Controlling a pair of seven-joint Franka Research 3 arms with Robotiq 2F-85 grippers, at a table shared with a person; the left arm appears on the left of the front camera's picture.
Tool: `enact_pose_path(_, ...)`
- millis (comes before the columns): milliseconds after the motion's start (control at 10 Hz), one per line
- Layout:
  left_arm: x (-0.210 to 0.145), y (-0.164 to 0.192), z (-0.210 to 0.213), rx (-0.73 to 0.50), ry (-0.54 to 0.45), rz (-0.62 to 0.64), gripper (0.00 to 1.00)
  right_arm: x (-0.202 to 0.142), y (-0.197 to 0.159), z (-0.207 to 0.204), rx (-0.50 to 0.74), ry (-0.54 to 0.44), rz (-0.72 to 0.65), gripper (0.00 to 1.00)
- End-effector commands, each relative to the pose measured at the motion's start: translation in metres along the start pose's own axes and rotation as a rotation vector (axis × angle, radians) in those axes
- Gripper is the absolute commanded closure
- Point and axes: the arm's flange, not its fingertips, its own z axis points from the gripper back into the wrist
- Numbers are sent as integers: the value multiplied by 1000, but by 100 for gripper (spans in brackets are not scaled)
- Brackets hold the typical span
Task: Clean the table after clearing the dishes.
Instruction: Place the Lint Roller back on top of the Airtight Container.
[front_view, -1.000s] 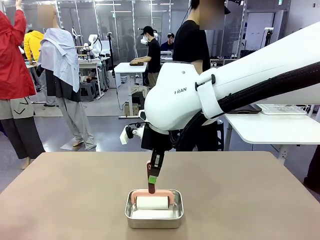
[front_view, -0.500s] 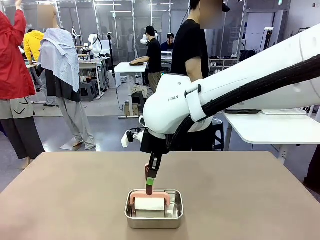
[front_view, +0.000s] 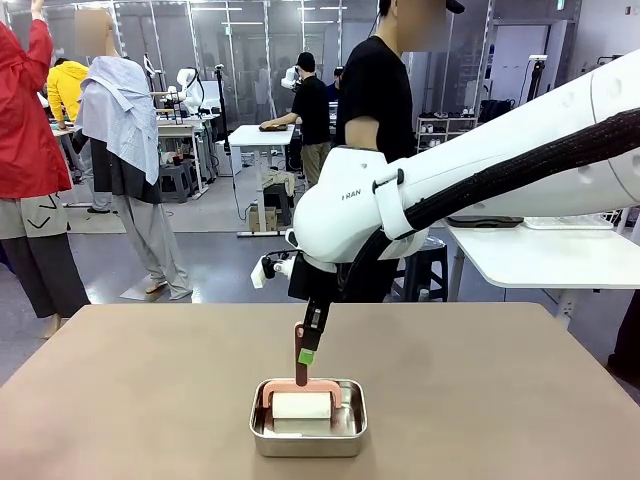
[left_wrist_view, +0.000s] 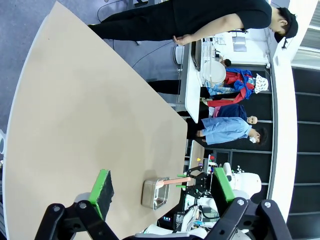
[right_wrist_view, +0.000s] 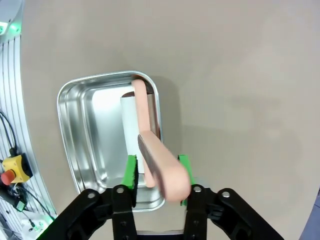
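Observation:
The beige-brown table (front_view: 140, 400) carries a small steel pan (front_view: 308, 420) near its front middle. A white roller (front_view: 302, 405) with a pink handle (front_view: 300, 372) lies in the pan, its handle rising upright. My right gripper (front_view: 306, 352) hangs over the pan. In the right wrist view the handle (right_wrist_view: 162, 167) stands between my right gripper's (right_wrist_view: 157, 172) green pads, which are parted with a small gap. My left gripper (left_wrist_view: 161, 187) is open and holds nothing, high above the table (left_wrist_view: 90, 115). The dishes are in the background.
A person in black (front_view: 375, 100) stands at the far side of the table. A white table (front_view: 540, 255) stands behind on the right. My right arm (front_view: 480, 180) crosses over the right half. Bare tabletop lies all around the pan.
The roller has settled lower into the pan, and my right gripper's jaws have parted from the pink handle. The left gripper stays as it was.

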Motion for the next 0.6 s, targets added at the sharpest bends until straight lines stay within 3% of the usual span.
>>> enact_pose_path(0,-1,-1,4,-3,9,-5,0,-6,0,9,-37,-14,28,8)
enact_pose_path(100,-1,-1,4,-3,9,-5,0,-7,-1,10,-36,-20,24,0)
enact_pose_path(400,-1,-1,4,-3,9,-5,0,-8,-3,7,-20,-2,11,0)
enact_pose_path(500,-1,-1,4,-3,9,-5,0,-9,-9,-3,-48,96,-49,0)
